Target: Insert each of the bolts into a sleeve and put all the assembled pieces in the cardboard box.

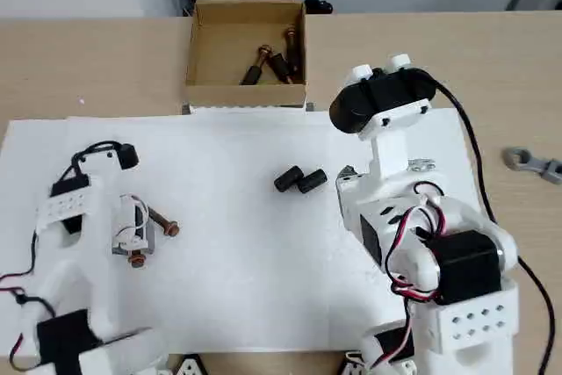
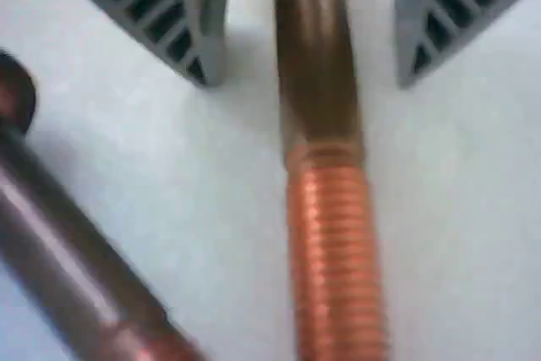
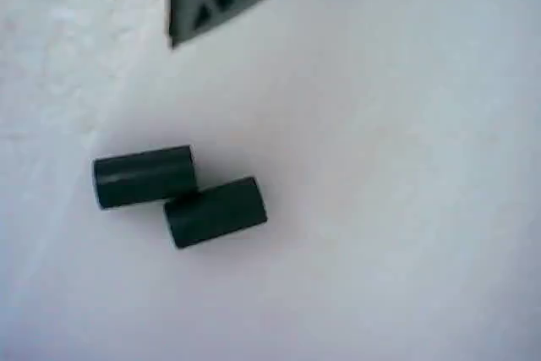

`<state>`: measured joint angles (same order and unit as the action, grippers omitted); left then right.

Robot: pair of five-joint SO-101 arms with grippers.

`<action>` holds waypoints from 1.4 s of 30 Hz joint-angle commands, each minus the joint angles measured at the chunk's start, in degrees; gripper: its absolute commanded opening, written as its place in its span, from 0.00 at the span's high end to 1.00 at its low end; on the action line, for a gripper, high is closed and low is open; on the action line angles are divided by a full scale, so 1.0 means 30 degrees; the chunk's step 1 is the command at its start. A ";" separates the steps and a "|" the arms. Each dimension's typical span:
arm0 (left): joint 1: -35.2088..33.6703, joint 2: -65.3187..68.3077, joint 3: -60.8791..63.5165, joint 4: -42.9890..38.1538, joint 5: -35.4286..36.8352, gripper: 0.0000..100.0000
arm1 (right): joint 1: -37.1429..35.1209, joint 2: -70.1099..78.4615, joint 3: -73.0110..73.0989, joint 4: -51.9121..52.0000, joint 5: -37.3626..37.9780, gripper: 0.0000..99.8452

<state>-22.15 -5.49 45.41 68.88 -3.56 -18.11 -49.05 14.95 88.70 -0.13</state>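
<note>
Nearest us, well in front of the box (image 1: 246,94) and off to its left, the left gripper (image 2: 308,73) is down at the white sheet (image 1: 228,287). Its jaws stand apart, one on each side of a coppery bolt (image 2: 325,209). We see a gap on both sides, so it is not clamped on the bolt. The bolt lies flat on the sheet, its smooth shank between the jaws and its threaded end pointing away from them. A second bolt (image 2: 68,268) lies just beside it at an angle, outside the jaws and apart from the first.

Farther on, in front of the box's right corner, two black sleeves (image 1: 299,180) lie on their sides on the sheet, touching each other. The right gripper (image 3: 215,2) hangs above the sheet near them, closer to the box than the left one is. Whether it is spread or closed we cannot make out.

Well off to the box's right, a wrench (image 1: 531,161) lies on the bare table (image 1: 88,59).

Farthest from us, the box sits upright at the sheet's far edge. Sleeved bolts (image 1: 268,63) lie inside it, toward its right wall.
</note>
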 commanded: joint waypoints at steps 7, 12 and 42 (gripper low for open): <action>-0.0205 0.0322 0.0542 -0.1817 0.0264 0.99 | 0.0161 -0.0161 -0.0059 -0.0513 -0.0117 0.83; -0.0176 0.0234 0.0308 -0.1436 0.0059 0.99 | 0.0161 -0.0161 -0.0059 -0.0513 -0.0117 0.83; -0.0234 0.0234 -1.1648 1.0520 -1.4037 0.99 | 0.0161 -0.0132 -0.0059 -0.0513 -0.0117 0.83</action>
<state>-22.51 -3.91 12.79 98.77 -34.95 -18.11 -49.05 14.95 88.70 -0.13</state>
